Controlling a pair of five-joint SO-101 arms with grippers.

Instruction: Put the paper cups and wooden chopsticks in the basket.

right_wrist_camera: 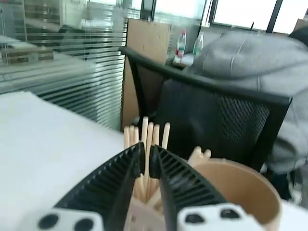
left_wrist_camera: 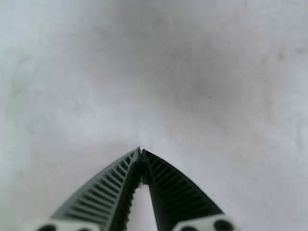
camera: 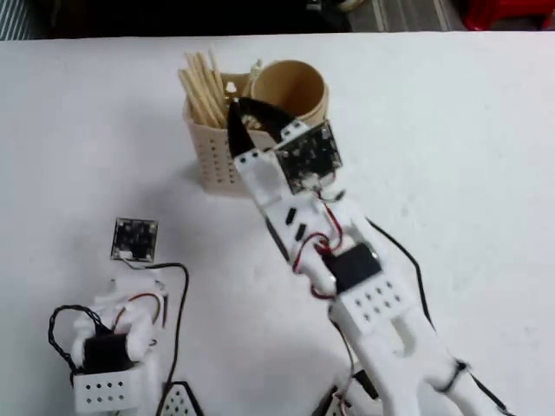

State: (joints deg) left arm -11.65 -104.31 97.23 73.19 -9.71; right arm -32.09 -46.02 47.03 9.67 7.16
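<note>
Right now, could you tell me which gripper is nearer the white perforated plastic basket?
Right. The right gripper hovers over the basket; the left gripper is well away, over the table.

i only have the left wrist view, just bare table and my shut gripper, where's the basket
observer: In the high view the basket stands at the far middle of the table.
operator: anything in it yet
observer: It holds wooden chopsticks, with a paper cup right beside them.
operator: where's the right arm
observer: It is stretched to the basket, and the right gripper is above the rim, between chopsticks and cup.
</note>
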